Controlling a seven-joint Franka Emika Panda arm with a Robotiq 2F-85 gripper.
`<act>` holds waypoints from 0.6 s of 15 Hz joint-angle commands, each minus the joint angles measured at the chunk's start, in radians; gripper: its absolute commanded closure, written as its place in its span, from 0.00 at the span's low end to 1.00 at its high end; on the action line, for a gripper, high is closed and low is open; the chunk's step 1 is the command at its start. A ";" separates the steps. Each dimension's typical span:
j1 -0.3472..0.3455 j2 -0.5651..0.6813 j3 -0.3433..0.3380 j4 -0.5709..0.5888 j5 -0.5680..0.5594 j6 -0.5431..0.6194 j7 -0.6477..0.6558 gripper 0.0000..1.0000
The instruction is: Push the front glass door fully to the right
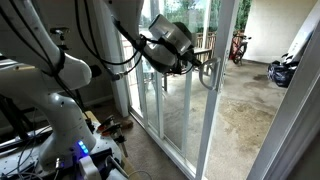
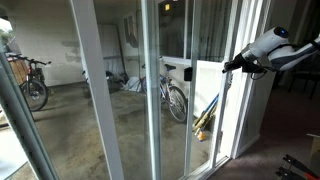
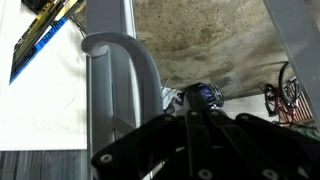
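Note:
The front glass door (image 1: 218, 110) is a tall white-framed sliding panel with a curved white loop handle (image 1: 208, 77) on its upright edge. In the wrist view the handle (image 3: 125, 55) arches off the white upright (image 3: 104, 110), just left of my dark fingers. My gripper (image 1: 203, 67) is at handle height and touches or nearly touches the loop. Its fingers (image 3: 192, 112) are closed together and lie beside the handle, not around it. In an exterior view my gripper (image 2: 236, 66) reaches in from the right to the door's edge.
More white-framed glass panels (image 2: 150, 90) stand beside the door. Outside is a concrete patio (image 1: 245, 115) with bicycles (image 2: 176, 98) (image 1: 238, 46) and a dark object (image 1: 283, 72). The robot base and cables (image 1: 75, 140) stand indoors near the track.

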 commanded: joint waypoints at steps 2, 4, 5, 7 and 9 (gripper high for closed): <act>-0.023 -0.018 -0.080 0.018 0.139 0.028 -0.145 0.96; -0.017 -0.002 -0.108 0.025 0.203 0.034 -0.188 0.97; -0.013 0.005 -0.119 0.027 0.230 0.032 -0.205 0.97; -0.007 0.015 -0.136 0.028 0.267 0.023 -0.227 0.96; 0.000 0.020 -0.150 0.037 0.278 0.015 -0.231 0.96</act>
